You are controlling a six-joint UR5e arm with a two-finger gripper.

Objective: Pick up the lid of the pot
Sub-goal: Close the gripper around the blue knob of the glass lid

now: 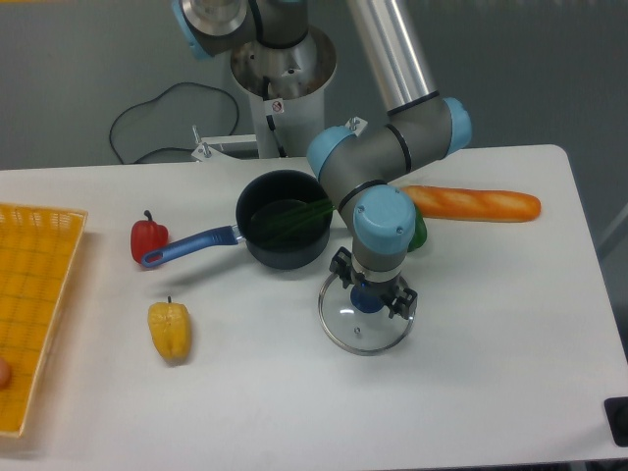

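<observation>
And there's the pot lid (357,337), clear glass, flat on the table (260,407), its blue knob (367,298) up! Right over it, the gripper (374,284), fingers wide apart, either side of that knob! Just beside sits the black pan (285,257), the red pepper (148,238) further out!

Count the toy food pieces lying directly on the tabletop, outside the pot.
4: a red piece by the tip of the pot's blue handle, a yellow one nearer the camera, a long orange one at right, and a green one partly behind the gripper. Others may be hidden.
</observation>
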